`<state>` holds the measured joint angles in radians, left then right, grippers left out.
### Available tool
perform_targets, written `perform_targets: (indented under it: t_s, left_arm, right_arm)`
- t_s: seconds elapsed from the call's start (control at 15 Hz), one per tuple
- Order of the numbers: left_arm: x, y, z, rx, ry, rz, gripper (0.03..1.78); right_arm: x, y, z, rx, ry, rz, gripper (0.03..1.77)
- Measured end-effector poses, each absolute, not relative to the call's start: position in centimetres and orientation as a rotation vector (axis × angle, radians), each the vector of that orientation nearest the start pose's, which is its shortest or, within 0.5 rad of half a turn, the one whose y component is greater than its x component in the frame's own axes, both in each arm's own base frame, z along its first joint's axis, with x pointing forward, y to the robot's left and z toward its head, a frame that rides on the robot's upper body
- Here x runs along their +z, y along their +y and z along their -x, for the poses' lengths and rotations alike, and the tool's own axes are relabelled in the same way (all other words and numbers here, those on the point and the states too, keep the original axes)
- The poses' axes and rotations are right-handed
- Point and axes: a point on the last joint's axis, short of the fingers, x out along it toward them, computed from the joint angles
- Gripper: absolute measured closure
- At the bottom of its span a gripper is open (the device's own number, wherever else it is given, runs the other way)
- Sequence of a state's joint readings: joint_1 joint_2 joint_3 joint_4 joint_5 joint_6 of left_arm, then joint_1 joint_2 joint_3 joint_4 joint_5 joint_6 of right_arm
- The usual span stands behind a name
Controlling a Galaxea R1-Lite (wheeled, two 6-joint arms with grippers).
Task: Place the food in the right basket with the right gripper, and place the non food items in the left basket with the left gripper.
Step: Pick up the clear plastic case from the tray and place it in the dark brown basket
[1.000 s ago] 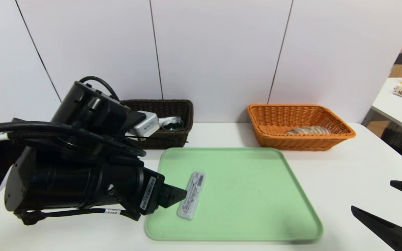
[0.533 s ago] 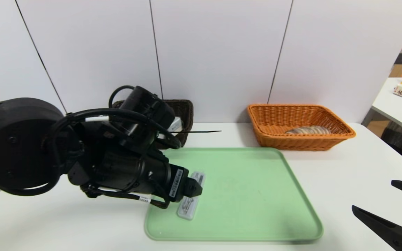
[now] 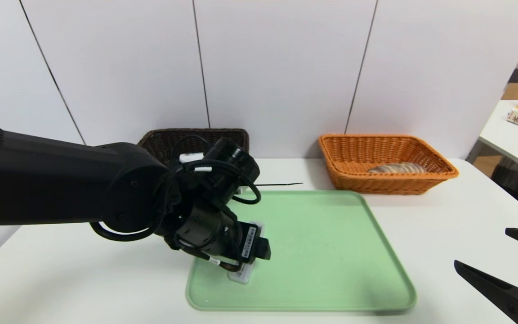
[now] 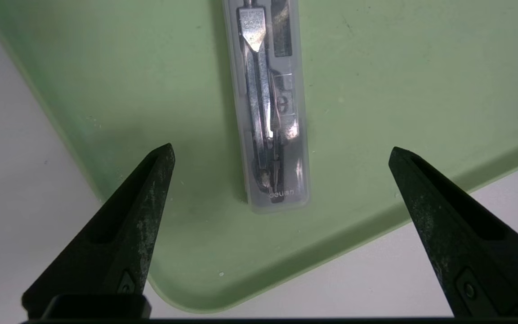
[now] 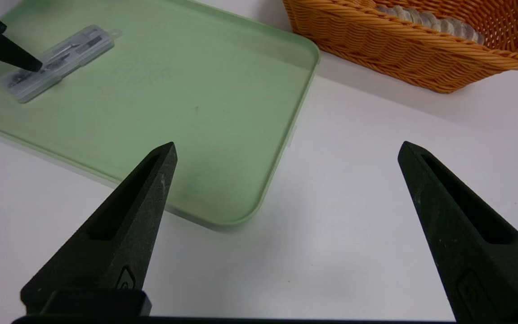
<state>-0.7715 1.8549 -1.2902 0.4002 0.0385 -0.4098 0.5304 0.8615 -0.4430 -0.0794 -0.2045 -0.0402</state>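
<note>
Right pincer [image 5: 286, 153] idling wide open, empty, over near worktop [image 3: 443, 225]. Left pincer [image 4: 281, 150] hanging wide open, empty, straddling clear compass case [image 4: 270, 112] lying on green tray [image 3: 331, 252]. Brown basket [image 3: 169, 141], orange basket [image 3: 385, 166] sitting beyond.

you have a white table [image 3: 443, 225] carrying a green tray [image 3: 331, 252] in front, a brown basket [image 3: 160, 139] and an orange basket [image 3: 353, 175] behind.
</note>
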Motion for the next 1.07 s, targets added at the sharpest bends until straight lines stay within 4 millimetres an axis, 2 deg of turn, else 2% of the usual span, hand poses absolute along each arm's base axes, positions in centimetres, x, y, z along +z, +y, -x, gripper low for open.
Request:
perform_targets:
  t_s: [1.07]
  left_arm:
    - [14.4,-24.6,-25.2,-0.407,1.041,-0.074,0.12]
  right_arm:
    - [19.4,4.1,-7.9,0.328,0.292,0.168,0.1]
